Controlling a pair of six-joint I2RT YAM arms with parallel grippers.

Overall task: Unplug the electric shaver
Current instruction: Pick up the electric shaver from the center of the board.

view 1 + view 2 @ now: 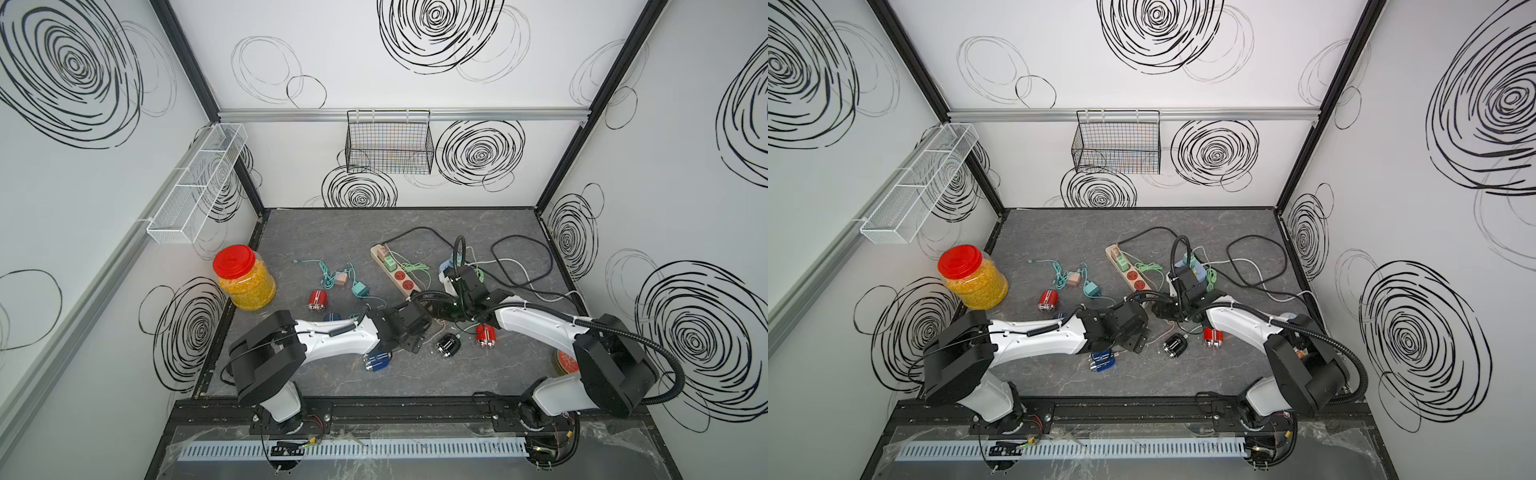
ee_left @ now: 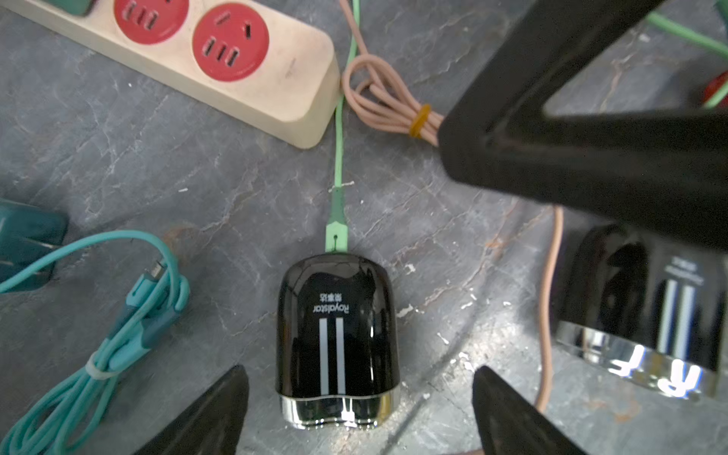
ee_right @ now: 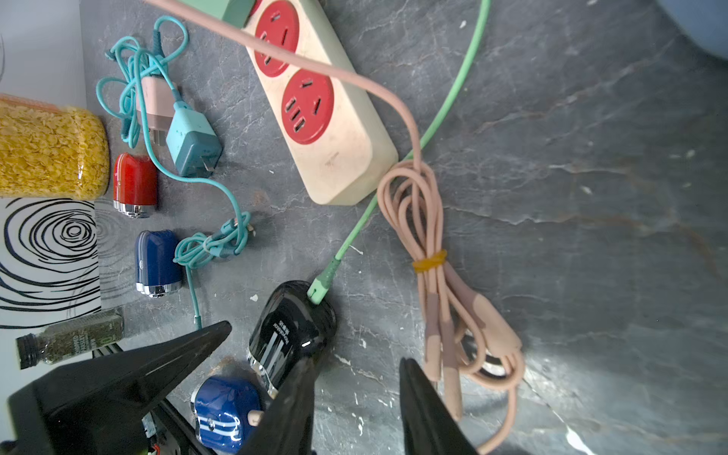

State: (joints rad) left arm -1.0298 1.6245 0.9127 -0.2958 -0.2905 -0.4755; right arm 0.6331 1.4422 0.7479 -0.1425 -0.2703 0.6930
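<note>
By the left wall [image 1: 83, 199], the jar [image 1: 246, 279] holds yellow flakes; left hand [image 2: 359, 372] and right hand [image 3: 356, 360] gape empty.

Bright, even light from overhead; soft shadows lie on the tabletop [image 1: 332, 232]. Glare glints off the black shaver [image 2: 337, 335], and the walls [image 1: 83, 187] bow toward the edges.

White arms [image 1: 332, 338], black joints [image 1: 266, 357], black left claw [image 2: 359, 370].
</note>
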